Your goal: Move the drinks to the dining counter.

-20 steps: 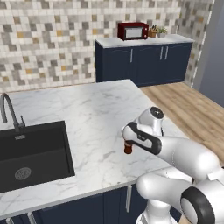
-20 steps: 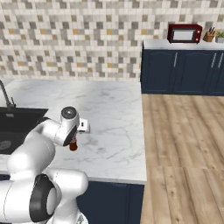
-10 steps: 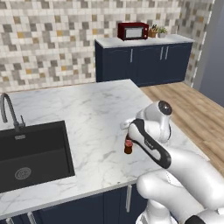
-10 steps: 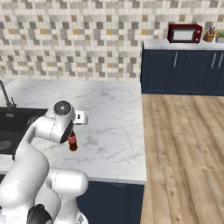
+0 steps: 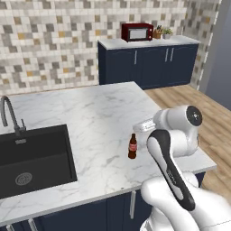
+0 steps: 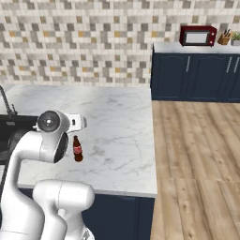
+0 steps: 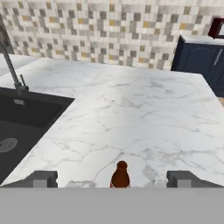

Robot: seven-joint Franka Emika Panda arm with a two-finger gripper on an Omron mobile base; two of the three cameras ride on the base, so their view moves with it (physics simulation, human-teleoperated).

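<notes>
— Hand view, item one: what is listed at bottom centre?

— A small dark brown cola bottle with a red label [image 7: 120, 175], standing upright on the large white marble island top [image 7: 144, 113]. The two-finger gripper [image 7: 113, 178] is spread wide, one dark fingertip [image 7: 40, 178] at lower left, the other at lower right; the bottle stands between them, untouched and not grasped.

— And in the base views?

— Left base view: bottle [image 5: 132, 146] entered just right of frame centre, near the counter's front edge [image 5: 113, 108], beside the white arm. Right base view: bottle [image 6: 78, 149] at centre left. A black inset sink [image 5: 31, 158] and curved faucet [image 5: 9, 115] are recorded at left; a red microwave [image 5: 137, 31] sits on the navy cabinets at upper right.
</notes>
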